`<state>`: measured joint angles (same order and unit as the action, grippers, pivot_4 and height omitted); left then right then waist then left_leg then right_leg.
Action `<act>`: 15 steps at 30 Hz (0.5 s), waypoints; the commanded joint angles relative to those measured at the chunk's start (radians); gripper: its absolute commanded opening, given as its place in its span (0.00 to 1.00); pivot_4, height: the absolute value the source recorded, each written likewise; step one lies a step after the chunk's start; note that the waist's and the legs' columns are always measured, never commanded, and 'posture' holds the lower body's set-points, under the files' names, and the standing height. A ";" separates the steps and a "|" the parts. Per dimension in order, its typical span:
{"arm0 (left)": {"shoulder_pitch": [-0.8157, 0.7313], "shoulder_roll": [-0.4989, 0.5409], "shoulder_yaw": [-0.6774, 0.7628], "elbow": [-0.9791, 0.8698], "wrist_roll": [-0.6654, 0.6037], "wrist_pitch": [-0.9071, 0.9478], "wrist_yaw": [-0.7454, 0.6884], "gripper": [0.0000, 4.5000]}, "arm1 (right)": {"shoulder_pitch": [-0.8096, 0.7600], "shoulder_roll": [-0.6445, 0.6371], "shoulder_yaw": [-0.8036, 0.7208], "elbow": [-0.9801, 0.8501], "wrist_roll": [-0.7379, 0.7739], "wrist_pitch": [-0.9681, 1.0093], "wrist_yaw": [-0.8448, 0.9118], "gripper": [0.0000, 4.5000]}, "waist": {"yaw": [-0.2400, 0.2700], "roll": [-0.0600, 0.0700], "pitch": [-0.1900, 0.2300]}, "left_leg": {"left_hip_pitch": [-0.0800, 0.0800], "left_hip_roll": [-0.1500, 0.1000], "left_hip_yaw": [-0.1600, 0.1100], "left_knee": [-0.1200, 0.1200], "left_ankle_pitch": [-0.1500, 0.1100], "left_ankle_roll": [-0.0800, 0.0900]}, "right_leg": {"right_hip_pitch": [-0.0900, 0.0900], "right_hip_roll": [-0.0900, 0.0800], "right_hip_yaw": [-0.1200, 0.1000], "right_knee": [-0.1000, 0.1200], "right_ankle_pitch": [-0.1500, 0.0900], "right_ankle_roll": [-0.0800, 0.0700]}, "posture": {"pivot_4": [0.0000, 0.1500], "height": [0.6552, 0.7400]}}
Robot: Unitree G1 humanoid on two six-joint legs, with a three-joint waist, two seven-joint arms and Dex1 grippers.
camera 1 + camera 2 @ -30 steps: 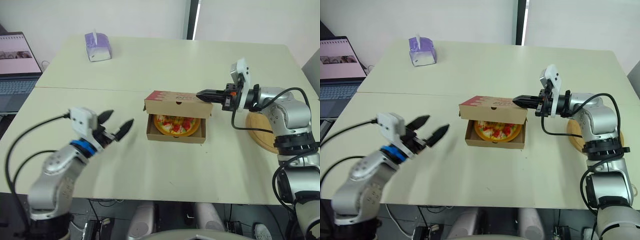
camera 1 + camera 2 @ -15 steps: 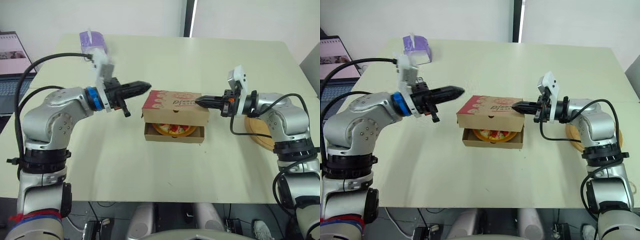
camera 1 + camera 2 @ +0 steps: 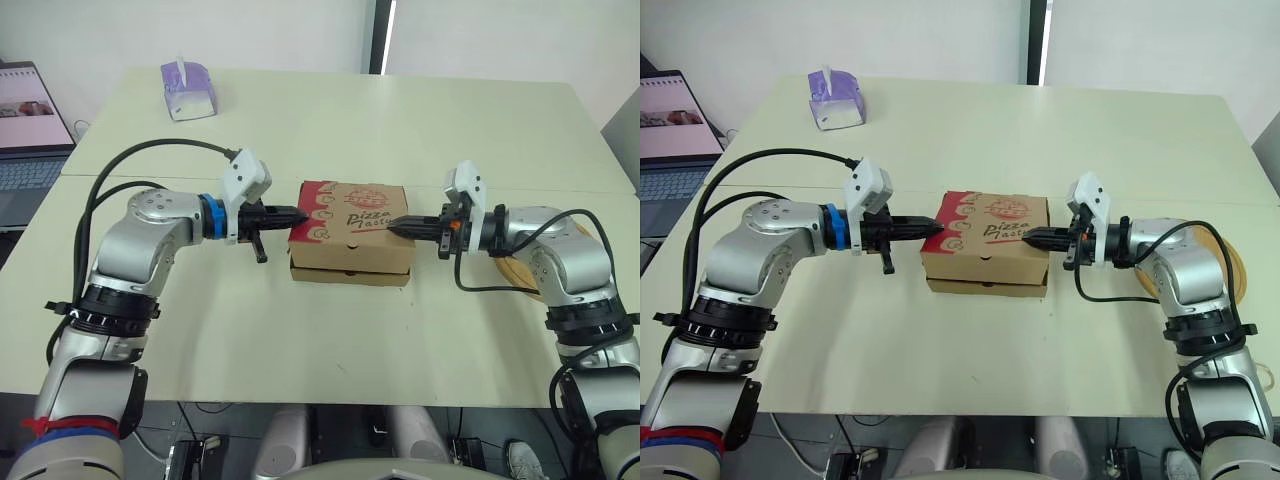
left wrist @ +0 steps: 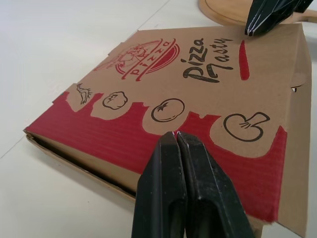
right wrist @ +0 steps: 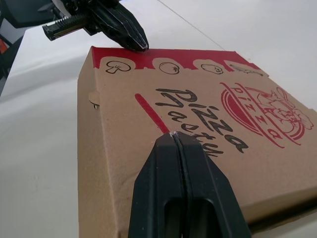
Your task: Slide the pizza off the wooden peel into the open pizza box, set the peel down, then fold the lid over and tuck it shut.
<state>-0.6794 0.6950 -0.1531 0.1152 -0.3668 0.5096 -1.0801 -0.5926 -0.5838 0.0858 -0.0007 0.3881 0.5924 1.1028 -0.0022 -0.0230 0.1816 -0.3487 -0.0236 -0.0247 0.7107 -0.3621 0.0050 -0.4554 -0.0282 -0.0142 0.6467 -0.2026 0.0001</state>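
Lying between the closed left tool [image 3: 301,214] and closed right tool [image 3: 393,227], both touching it: pizza box [image 3: 352,232].

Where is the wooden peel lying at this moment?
In the head views the wooden peel lies flat on the table at the robot's right, just past the closed pizza box and partly hidden.

Cream table [image 3: 450,120], white wall [image 3: 250,30], open laptop [image 3: 30,125]
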 commanded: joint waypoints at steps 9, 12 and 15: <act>-0.010 -0.031 0.009 0.006 0.053 -0.050 -0.021 0.00 | 0.021 -0.038 -0.072 -0.161 0.048 -0.053 -0.022 0.14 | 0.000 0.000 0.000 | 0.000 0.000 0.000 0.000 0.000 0.000 | 0.000 0.000 0.000 0.000 0.000 0.000 | 1.00 1.00; -0.016 -0.036 0.011 0.014 0.061 -0.056 -0.026 0.00 | 0.056 -0.095 -0.059 -0.228 0.026 -0.103 0.012 0.35 | 0.001 0.000 0.000 | 0.000 0.000 0.000 0.000 0.000 0.000 | 0.000 0.000 0.000 0.000 0.000 0.000 | 1.00 1.00; -0.025 -0.043 0.013 0.022 0.066 -0.060 -0.029 0.00 | 0.102 -0.146 -0.015 -0.277 -0.040 -0.200 0.029 0.58 | 0.002 0.000 0.000 | 0.000 0.000 -0.001 0.000 0.000 0.000 | 0.001 0.000 -0.001 0.000 0.000 0.000 | 1.00 1.00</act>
<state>-0.6816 0.6550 -0.1544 0.1481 -0.3055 0.4681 -1.1037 -0.5002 -0.7108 0.0620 -0.2316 0.3796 0.4604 1.1189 -0.0004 -0.0231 0.1816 -0.3488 -0.0236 -0.0251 0.7110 -0.3623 0.0055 -0.4548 -0.0282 -0.0148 0.6466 -0.2026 0.0002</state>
